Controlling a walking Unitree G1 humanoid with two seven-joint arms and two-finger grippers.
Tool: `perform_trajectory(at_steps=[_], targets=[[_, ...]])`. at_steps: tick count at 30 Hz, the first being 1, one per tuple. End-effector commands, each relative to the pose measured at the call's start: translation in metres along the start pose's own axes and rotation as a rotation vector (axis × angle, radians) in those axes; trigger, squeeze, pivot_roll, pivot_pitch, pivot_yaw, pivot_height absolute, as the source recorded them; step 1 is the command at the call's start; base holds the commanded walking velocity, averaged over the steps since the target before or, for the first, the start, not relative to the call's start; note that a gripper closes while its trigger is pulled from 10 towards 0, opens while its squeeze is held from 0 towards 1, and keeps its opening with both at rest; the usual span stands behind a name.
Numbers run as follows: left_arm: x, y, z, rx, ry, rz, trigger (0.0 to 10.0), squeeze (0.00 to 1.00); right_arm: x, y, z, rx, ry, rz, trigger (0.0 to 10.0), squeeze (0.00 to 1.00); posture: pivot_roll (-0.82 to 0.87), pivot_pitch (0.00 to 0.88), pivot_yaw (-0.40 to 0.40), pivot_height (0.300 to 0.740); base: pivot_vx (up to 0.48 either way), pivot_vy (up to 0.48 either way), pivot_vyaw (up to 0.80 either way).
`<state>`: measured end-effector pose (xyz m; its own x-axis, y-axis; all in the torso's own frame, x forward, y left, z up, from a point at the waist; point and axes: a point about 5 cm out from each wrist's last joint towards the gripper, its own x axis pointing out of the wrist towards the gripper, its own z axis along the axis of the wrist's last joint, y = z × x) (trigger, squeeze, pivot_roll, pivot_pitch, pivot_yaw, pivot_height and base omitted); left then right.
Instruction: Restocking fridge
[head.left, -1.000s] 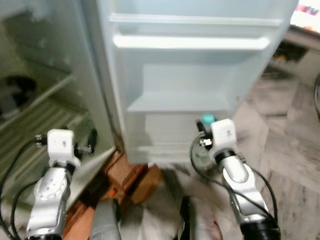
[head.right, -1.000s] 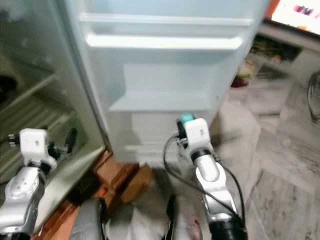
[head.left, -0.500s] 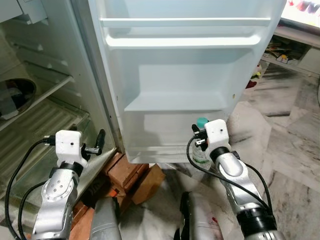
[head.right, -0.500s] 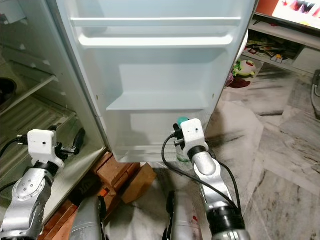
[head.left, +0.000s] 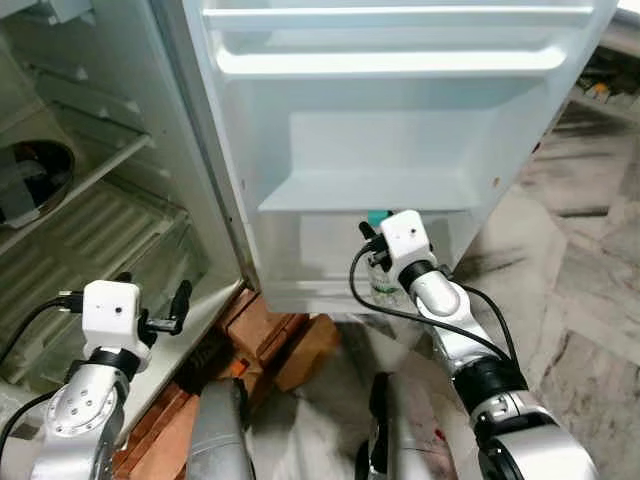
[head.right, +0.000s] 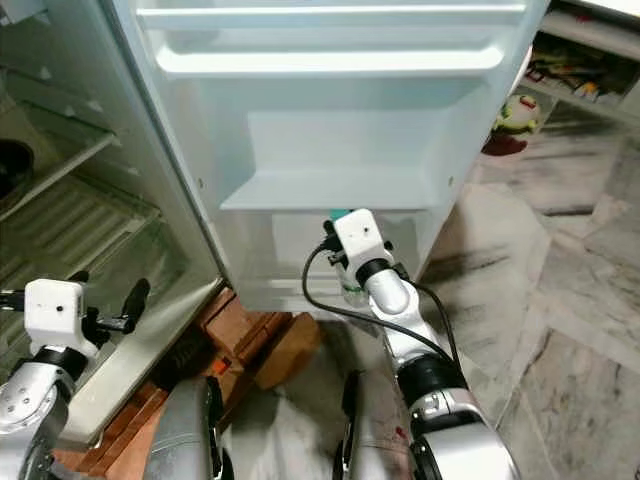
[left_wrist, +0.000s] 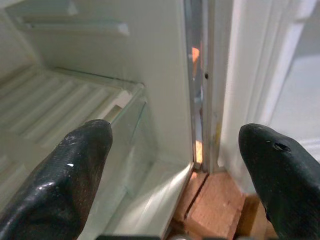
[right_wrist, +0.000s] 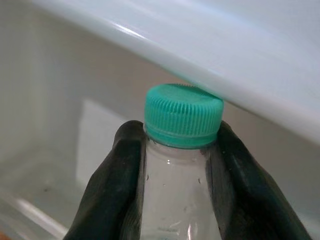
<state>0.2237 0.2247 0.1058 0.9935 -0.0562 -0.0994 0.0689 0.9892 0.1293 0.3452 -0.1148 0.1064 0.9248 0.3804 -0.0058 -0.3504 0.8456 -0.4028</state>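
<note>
Fridge door (head.left: 400, 120): stands open, its inner side facing the robot; the moulded racks run across it, one above another.
Fridge body (head.left: 90, 230): open beside the door's hinge edge, with ribbed shelves and a clear drawer front low down.
Lowest door rack (head.left: 330, 290): the target, as I judge it; its front lip is low and the shelf above it (head.left: 370, 190) overhangs closely.
Right gripper (right_wrist: 175, 165): clamped on the neck of the bottle just under the cap, one black finger on each side, held at the lowest rack's right half.
Bottle (right_wrist: 177, 200): clear plastic, upright, its body in front of the rack's back wall.
Teal cap (right_wrist: 183, 115): sits right under the edge of the shelf above, touching or nearly so; I cannot tell which.
Doing it well: lower the bottle before pushing inward, so the cap clears that overhang, keep it upright, and release only once the base rests on the rack floor.
Left gripper (left_wrist: 175, 150): fingers spread wide, holding nothing, idle near the hinge edge above the bricks (head.left: 265, 335) under the fridge.
</note>
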Motion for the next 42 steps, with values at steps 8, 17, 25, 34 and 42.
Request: perform_trajectory(at_steps=[8,17,25,34,42], targets=[[-0.007,0.009,0.007,0.024,0.017,0.012,10.0,0.00,0.006,-0.004,0.026,-0.423,-0.238,0.072,10.0,0.00,0.22,0.236,0.013,0.581,0.000,0.000,0.00],[-0.012,0.006,0.006,0.033,0.041,-0.001,10.0,0.00,0.002,-0.018,0.003,-0.378,-0.132,0.005,10.0,0.00,0.23,0.242,0.015,0.581,0.000,0.000,0.00],[-0.014,0.011,0.011,0.045,0.038,0.007,10.0,0.00,-0.008,-0.014,-0.016,-0.400,-0.083,0.005,10.0,0.00,0.24,0.251,0.023,0.581,0.000,0.000,0.00],[-0.016,0.009,0.013,0.057,0.046,-0.006,10.0,0.00,-0.011,-0.013,-0.028,-0.301,0.002,-0.074,10.0,0.00,0.26,0.264,0.041,0.581,0.000,0.000,0.00],[-0.012,0.010,0.016,0.068,0.044,-0.024,10.0,0.00,-0.025,-0.036,-0.051,-0.075,0.162,-0.255,10.0,0.00,0.25,0.263,0.057,0.581,0.000,0.000,0.00]])
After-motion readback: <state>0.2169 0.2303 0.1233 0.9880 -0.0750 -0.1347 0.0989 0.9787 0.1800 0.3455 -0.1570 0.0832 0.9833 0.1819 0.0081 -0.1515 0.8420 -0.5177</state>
